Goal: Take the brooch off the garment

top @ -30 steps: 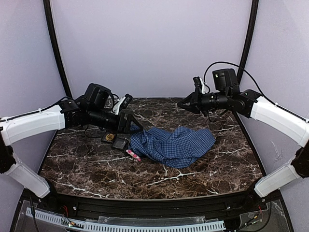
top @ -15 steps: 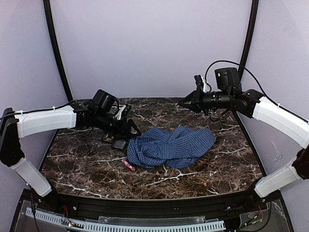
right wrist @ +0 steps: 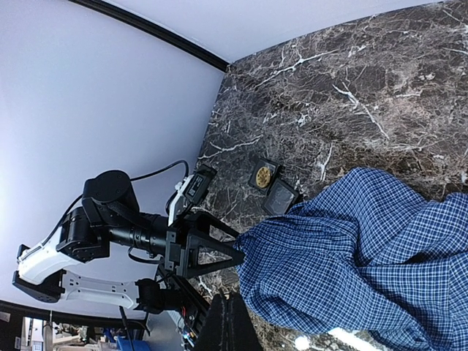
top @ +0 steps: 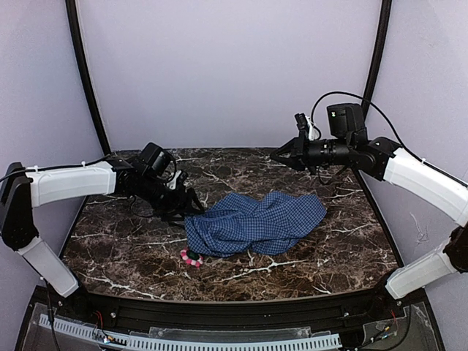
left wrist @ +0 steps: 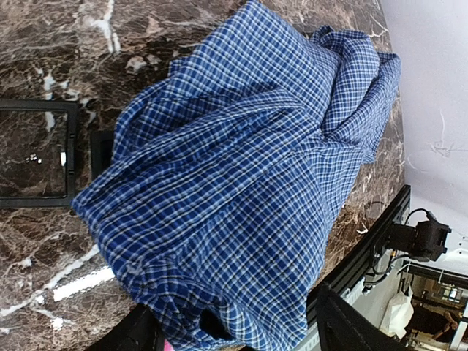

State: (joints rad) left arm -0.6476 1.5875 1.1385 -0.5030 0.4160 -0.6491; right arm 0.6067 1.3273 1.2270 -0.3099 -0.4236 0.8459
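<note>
The garment (top: 256, 223), a crumpled blue-and-white check shirt, lies mid-table. A small pink-and-white ring-shaped brooch (top: 191, 257) sits at its near left edge; I cannot tell whether it is pinned there. My left gripper (top: 189, 205) is low at the garment's left edge. In the left wrist view its fingers (left wrist: 135, 333) stand wide apart, open, with a fold of the garment (left wrist: 248, 183) bulging between them. My right gripper (top: 275, 155) hovers high over the back right, shut and empty, with the fingers together (right wrist: 228, 303) in its own view.
A black tray (left wrist: 36, 153) lies just left of the shirt, partly under the cloth. One of its slots (right wrist: 263, 174) holds a round gold piece. Curved white walls close the back and sides. A black rail runs along the near edge.
My left gripper moved down and nearer. The garment's left edge shifted left and toward the front over the tray, and the pink-and-white brooch moved nearer the front. My right arm barely moved.
</note>
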